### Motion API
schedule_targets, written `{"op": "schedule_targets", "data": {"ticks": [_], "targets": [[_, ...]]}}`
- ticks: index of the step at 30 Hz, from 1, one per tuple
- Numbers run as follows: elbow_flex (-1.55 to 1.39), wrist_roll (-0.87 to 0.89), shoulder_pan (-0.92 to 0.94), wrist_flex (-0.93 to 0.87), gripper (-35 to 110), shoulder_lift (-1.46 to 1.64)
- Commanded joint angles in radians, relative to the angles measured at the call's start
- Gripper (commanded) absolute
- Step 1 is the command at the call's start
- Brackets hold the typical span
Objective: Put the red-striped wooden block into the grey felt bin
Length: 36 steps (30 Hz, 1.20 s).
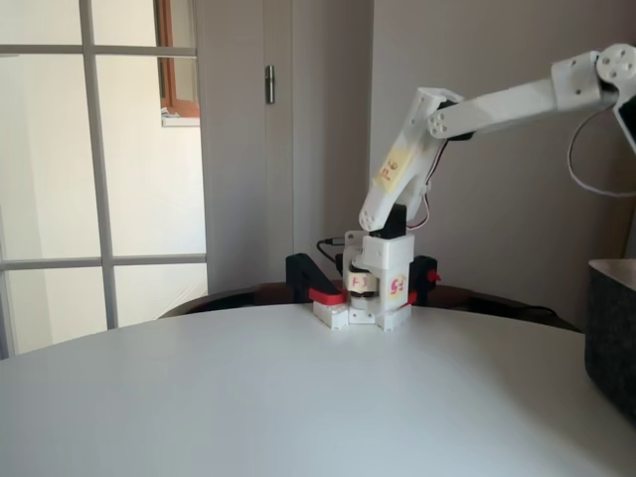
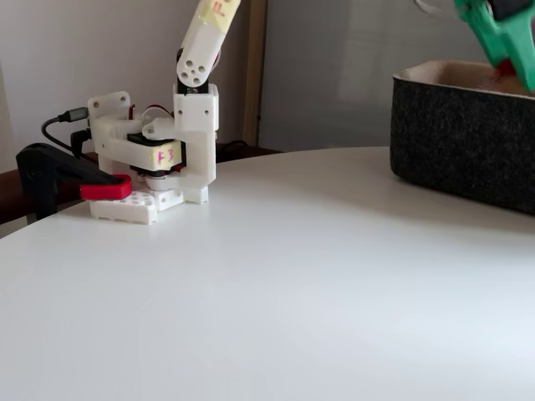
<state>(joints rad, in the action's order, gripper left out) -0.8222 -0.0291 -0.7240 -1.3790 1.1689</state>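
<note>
The grey felt bin (image 2: 460,134) stands at the right of the table; its dark wall also shows at the right edge in a fixed view (image 1: 611,338). My green gripper (image 2: 512,68) hangs over the bin's mouth, its fingers (image 2: 493,33) slanting down to the paler rim. A small reddish patch sits at the fingertips just above the rim, too small to tell whether it is the red-striped wooden block. The gap between the jaws is hidden by the frame edge and the rim. The white arm (image 1: 497,99) stretches right from its base.
The arm's base (image 1: 376,288) is clamped at the far edge of the round white table (image 1: 298,397) with a black and red clamp (image 2: 58,175). A window and a door stand behind the table.
</note>
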Motion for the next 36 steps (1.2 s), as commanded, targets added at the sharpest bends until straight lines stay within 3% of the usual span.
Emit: {"op": "schedule_targets", "data": {"ticks": [1, 9, 18, 23, 30, 36], "targets": [[0.049, -0.031, -0.028, -0.060, 22, 0.103], [0.041, -0.112, -0.061, -0.324, 18, 0.327], [-0.049, 0.299, 0.112, -0.482, 16, 0.581], [-0.175, 0.571, 0.417, -0.485, 10, 0.764], [-0.232, 1.071, 1.058, -0.483, 5, 0.822], [-0.299, 1.169, 1.460, -0.436, 0, 0.815]]}}
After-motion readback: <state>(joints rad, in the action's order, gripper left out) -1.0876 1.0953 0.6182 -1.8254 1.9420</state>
